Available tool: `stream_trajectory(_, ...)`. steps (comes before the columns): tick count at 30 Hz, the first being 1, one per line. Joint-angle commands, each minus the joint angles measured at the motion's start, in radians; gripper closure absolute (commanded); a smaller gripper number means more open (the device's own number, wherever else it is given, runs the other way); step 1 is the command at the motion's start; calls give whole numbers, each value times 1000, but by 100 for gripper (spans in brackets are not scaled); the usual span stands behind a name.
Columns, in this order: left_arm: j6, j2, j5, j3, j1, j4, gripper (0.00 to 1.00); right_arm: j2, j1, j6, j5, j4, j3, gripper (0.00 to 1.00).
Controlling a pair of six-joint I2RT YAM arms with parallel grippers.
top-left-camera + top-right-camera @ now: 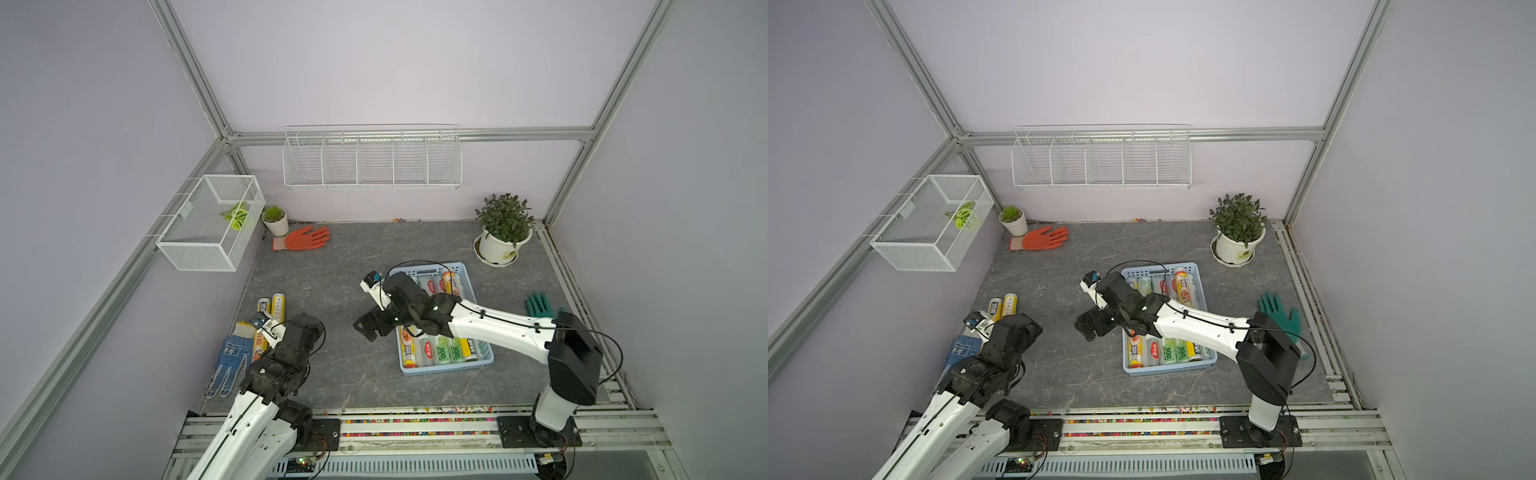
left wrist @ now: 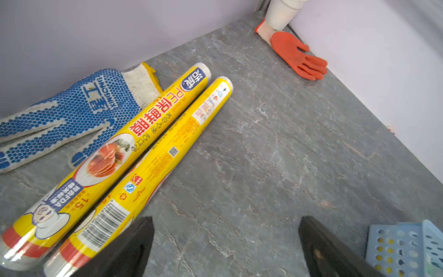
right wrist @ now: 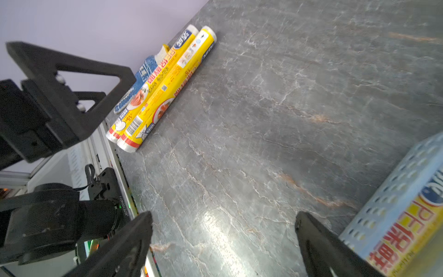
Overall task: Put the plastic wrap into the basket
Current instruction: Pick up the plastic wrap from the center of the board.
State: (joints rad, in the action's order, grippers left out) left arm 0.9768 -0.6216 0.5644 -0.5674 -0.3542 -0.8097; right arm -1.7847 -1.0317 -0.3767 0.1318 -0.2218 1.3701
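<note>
Left claw (image 2: pixel 226 219) gapes empty just beside the two yellow rolls (image 2: pixel 153 156) on the bench (image 2: pixel 263 144); right claw (image 3: pixel 224 215) open too. I'd straddle the nearer roll mid-length, squarely, then head for the basket (image 1: pixel 446 368).

Orange glove (image 1: pixel 305 238) just beside the small pot (image 1: pixel 276 224), blue glove (image 1: pixel 227 361) flat on the bench (image 1: pixel 353 374), green glove (image 1: pixel 539 304) well apart, big plant (image 1: pixel 503 224) upright.

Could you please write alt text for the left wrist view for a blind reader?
Two yellow plastic wrap rolls lie side by side on a grey table, beside a blue-dotted glove; the left pincer hangs open and empty, the basket corner nearby.
</note>
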Motion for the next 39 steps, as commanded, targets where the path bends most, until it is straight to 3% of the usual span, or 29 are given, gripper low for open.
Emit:
stream_trajectory(1, -83, -74, -158, 0, 139, 45, 0, -57, -28, 5, 15, -54, 60, 2)
stream_trajectory(7, -188, -308, -350, -28, 434, 182, 0, -139, -37, -55, 40, -12, 113, 2)
stream_trajectory(10, -200, -405, -361, -56, 515, 238, 0, -169, -39, -70, 54, -14, 146, 2)
stream_trajectory(16, -234, -606, -251, -167, 519, 222, 0, -189, -39, -94, 72, -38, 168, 2)
stream_trajectory(29, -279, -777, -380, -216, 519, 223, 0, -172, -39, -108, 43, -57, 139, 2)
stream_trajectory(39, -300, -822, -557, -204, 512, 232, 10, -167, -38, -109, 19, -57, 126, 2)
